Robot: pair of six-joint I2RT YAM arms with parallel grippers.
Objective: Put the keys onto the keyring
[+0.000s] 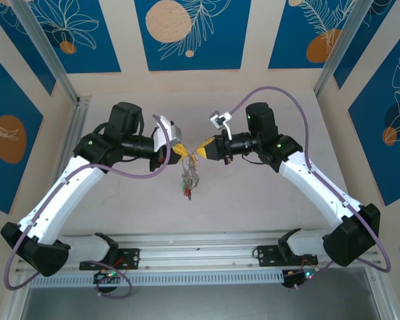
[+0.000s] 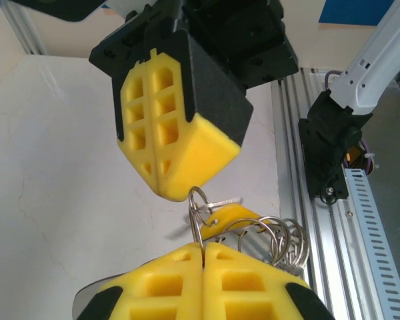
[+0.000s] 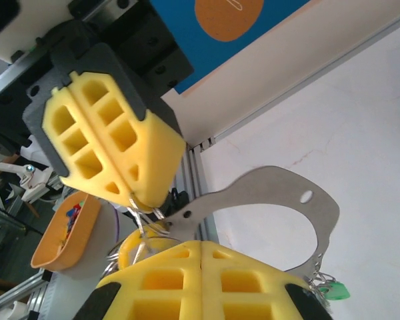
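Clamping keyring (image 2: 199,212) from both sides: left gripper (image 1: 181,152) pressed together on wire left of keyring, right gripper (image 1: 205,149) pressed together on wire right of keyring, tips nearly touching. Dangling keys (image 1: 189,181) directly below keyring, long axis vertical. Judging both arms equally near. Keeping open table (image 1: 253,207) all around keyring; rail (image 1: 200,241) well nearward of keyring.

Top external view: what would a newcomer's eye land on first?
The left gripper and right gripper, both shut, meet tip to tip over the middle of the table. Just below them the keys dangle in a bunch. From the left wrist, the keyring rises as a thin wire loop from between the left gripper's closed jaws.
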